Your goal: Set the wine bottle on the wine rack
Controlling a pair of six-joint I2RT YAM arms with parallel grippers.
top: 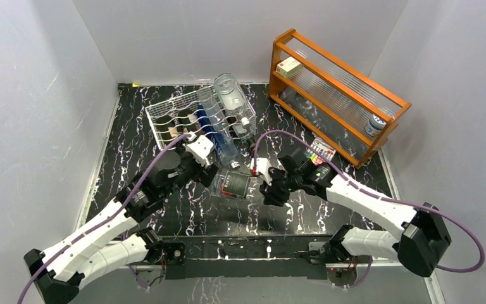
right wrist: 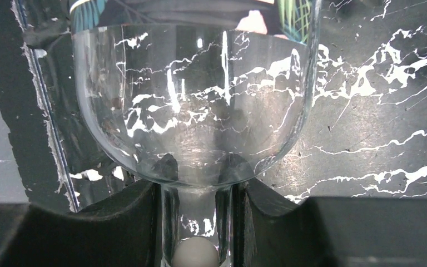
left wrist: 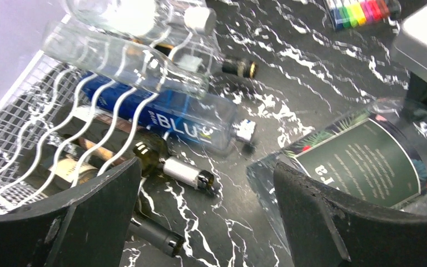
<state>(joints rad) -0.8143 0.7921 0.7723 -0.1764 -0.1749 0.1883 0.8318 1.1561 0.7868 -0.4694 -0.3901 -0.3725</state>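
A clear wine bottle with a dark green label (top: 235, 185) lies low over the table in front of the rack. My right gripper (top: 269, 185) is shut on its neck (right wrist: 195, 222), with the bottle's shoulder (right wrist: 194, 111) filling the right wrist view. My left gripper (top: 211, 176) is open at the bottle's base end. In the left wrist view the label (left wrist: 361, 161) shows just beyond the right finger (left wrist: 333, 222). The white wire wine rack (top: 164, 123) stands at the back left and holds several bottles, among them a blue one (left wrist: 167, 119).
An orange wooden shelf (top: 335, 95) stands at the back right with a small box (top: 289, 66) and a jar (top: 374, 125) on it. A pack of coloured markers (top: 321, 152) lies in front of it. Bottle necks (left wrist: 189, 173) stick out of the rack's front.
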